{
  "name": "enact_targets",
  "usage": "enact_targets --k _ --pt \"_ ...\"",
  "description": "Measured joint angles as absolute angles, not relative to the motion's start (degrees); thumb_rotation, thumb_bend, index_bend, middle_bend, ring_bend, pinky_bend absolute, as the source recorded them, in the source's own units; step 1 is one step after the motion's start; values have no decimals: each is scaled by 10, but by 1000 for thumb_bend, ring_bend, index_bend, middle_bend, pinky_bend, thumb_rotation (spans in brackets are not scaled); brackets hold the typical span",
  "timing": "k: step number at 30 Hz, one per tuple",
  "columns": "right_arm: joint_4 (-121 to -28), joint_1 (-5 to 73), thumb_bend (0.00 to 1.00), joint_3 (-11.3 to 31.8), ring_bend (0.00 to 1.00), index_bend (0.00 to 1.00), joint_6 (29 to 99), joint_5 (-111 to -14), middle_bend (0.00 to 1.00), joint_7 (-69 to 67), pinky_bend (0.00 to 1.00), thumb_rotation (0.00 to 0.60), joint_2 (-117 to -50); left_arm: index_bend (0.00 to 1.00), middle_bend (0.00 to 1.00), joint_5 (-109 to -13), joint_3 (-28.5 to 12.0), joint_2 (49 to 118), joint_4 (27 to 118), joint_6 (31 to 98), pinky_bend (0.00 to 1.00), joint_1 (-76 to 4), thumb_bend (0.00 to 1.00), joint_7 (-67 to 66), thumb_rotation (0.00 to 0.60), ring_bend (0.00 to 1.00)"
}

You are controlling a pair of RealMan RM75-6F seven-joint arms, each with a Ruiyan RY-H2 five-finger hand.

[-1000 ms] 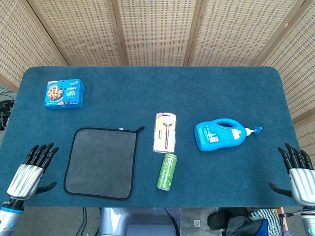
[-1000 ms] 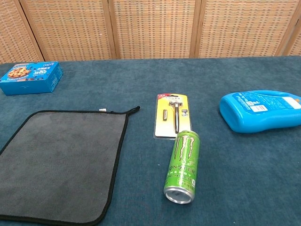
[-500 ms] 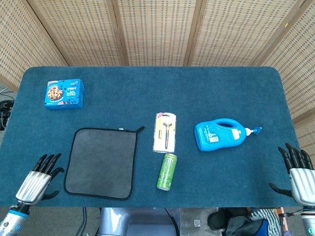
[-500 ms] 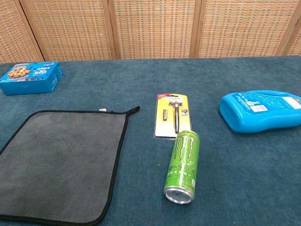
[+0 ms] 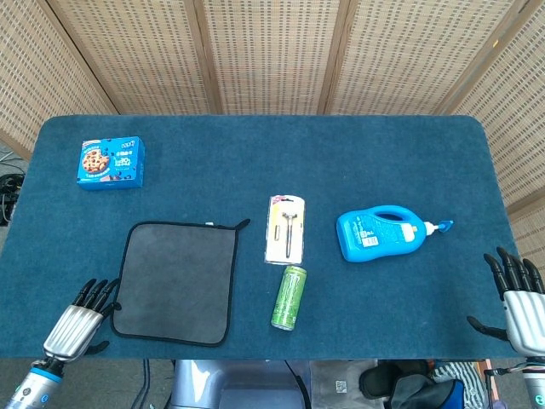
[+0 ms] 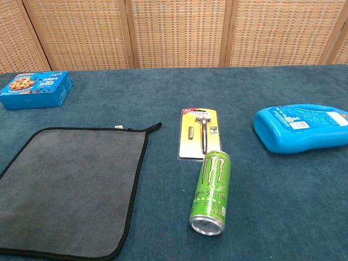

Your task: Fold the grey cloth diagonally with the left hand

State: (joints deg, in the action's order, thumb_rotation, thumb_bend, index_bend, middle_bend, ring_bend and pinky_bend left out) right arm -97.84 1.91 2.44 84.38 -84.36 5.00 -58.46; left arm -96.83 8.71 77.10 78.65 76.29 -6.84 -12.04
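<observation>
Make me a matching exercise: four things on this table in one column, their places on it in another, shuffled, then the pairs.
Things:
1. grey cloth
2. green can
3. blue detergent bottle
4. cookie box

Places:
A. far left part of the table
B. lying flat at the near left, by the left robot hand
C. on its side, just in front of the packaged razor
D. on its side, right of the razor pack

Pairs: 1-B, 2-C, 3-D, 4-A
</observation>
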Motion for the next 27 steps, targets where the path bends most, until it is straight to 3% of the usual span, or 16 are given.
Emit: enact_targets --k 27 --pt "-976 17 0 29 0 0 848 -840 0 42 0 600 -584 337 0 -948 79 810 744 742 0 -77 98 -141 600 0"
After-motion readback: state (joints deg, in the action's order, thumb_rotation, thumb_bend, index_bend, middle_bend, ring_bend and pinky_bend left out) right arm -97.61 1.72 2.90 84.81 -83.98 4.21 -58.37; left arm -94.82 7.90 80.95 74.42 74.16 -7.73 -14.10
